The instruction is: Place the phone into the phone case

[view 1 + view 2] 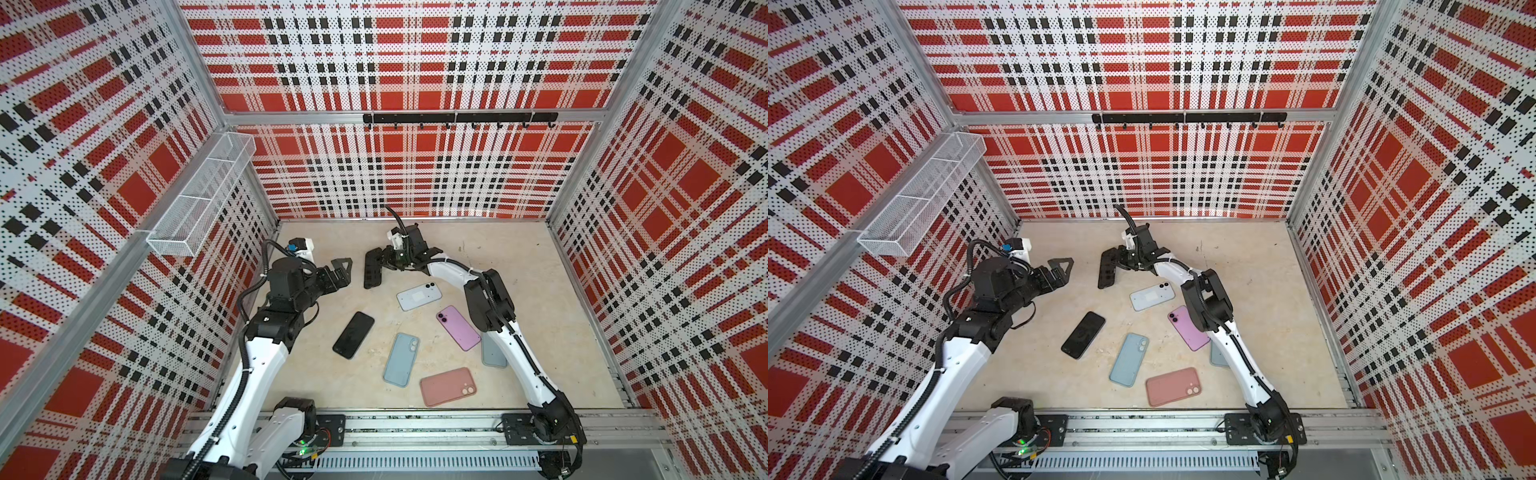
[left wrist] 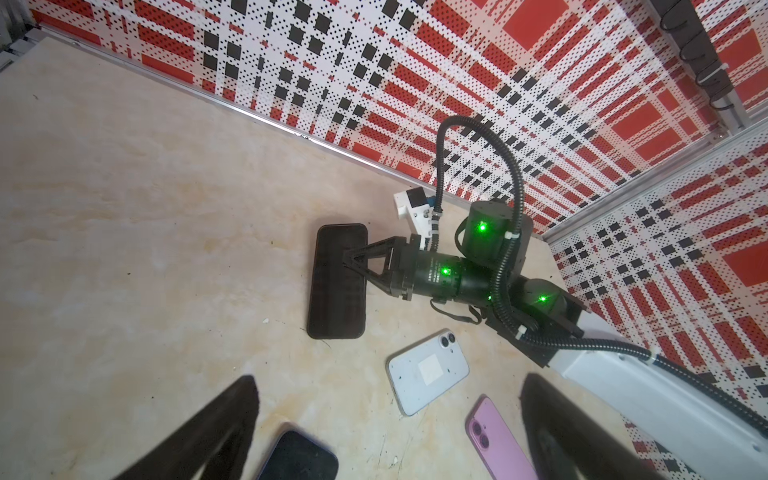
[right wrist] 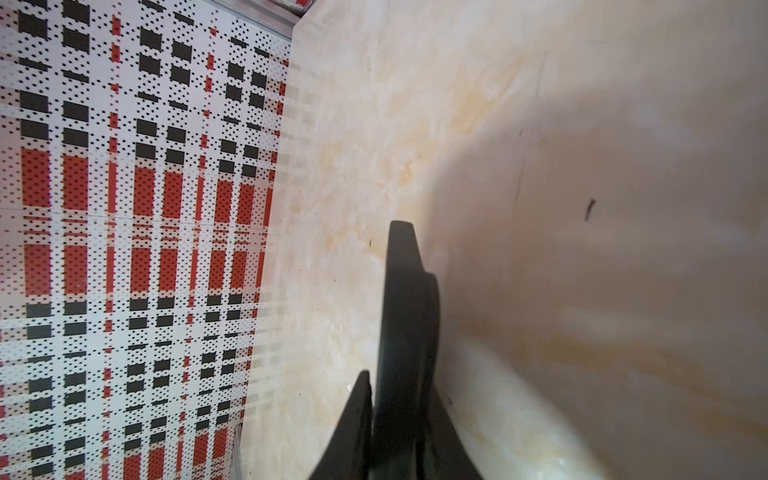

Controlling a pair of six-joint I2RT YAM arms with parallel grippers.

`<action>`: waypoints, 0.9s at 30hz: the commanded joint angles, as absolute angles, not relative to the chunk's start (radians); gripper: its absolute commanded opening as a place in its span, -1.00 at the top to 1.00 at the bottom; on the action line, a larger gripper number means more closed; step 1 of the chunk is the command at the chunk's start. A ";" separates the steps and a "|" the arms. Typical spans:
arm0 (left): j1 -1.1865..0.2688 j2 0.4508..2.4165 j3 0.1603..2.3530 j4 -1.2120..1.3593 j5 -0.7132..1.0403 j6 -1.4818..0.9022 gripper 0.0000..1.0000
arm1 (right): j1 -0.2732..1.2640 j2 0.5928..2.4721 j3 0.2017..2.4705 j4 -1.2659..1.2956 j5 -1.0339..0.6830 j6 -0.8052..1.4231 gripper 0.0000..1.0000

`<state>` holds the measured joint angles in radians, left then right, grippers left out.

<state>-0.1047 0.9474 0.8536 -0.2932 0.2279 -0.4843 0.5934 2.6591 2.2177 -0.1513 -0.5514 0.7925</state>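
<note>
The black phone (image 2: 337, 299) was held tilted up off the table at its far middle; the right gripper (image 2: 348, 262) straddled its right long edge; the left gripper (image 1: 344, 270) hovered to its left, jaws wide apart.

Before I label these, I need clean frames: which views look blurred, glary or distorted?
In both top views: sharp, but the red plaid perforated walls bow. Left wrist view: left gripper's black fingers out of focus. Right wrist view: wall pattern smeared at its edge.
</note>
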 commanded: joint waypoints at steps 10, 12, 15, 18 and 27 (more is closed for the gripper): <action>-0.078 0.936 0.891 -0.305 0.186 -0.505 -0.99 | 0.574 2.580 2.134 -0.121 -0.455 0.713 0.31; -0.074 0.937 0.905 -0.346 0.138 -0.499 -0.99 | 0.570 2.543 2.095 -0.117 -0.433 0.704 0.25; -0.064 0.936 0.929 -0.403 0.078 -0.476 -0.99 | 0.562 2.459 2.009 -0.091 -0.404 0.686 0.13; -0.054 0.923 0.932 -0.405 0.086 -0.441 -0.99 | 0.553 2.367 1.939 -0.097 -0.367 0.643 -0.02; -0.029 0.929 0.942 -0.358 0.163 -0.499 -0.99 | 0.524 2.096 1.784 -0.192 -0.238 0.488 -0.25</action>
